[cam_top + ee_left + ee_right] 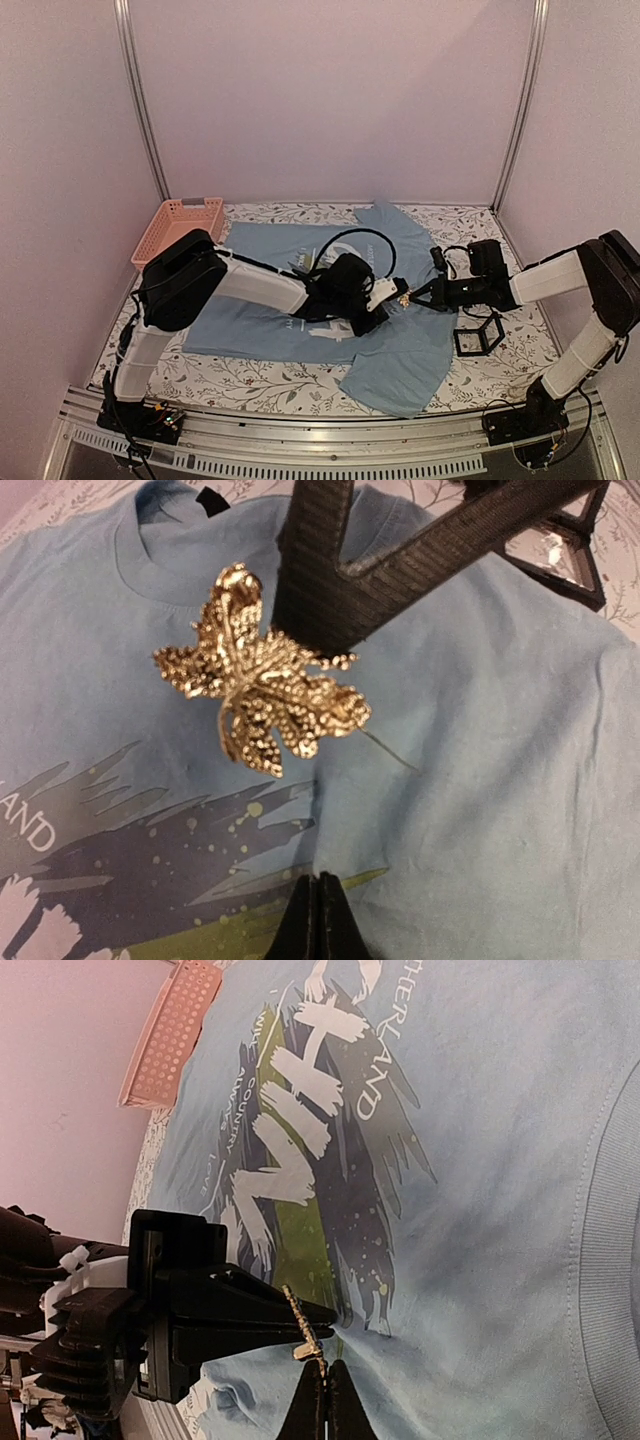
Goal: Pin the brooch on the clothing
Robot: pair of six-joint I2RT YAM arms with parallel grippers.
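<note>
Left wrist view: my right pincer grasps the glittery brooch over the blue T-shirt; my left pincer is clenched, low over it.

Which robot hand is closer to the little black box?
Right. The right gripper is just left of the black box in the top view; the left gripper is farther left, past the brooch.

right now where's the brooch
In the top view the brooch sits just right of centre, above the clothing at its upper chest, pinched by the right tool, with the shut left tool right beside it.
</note>
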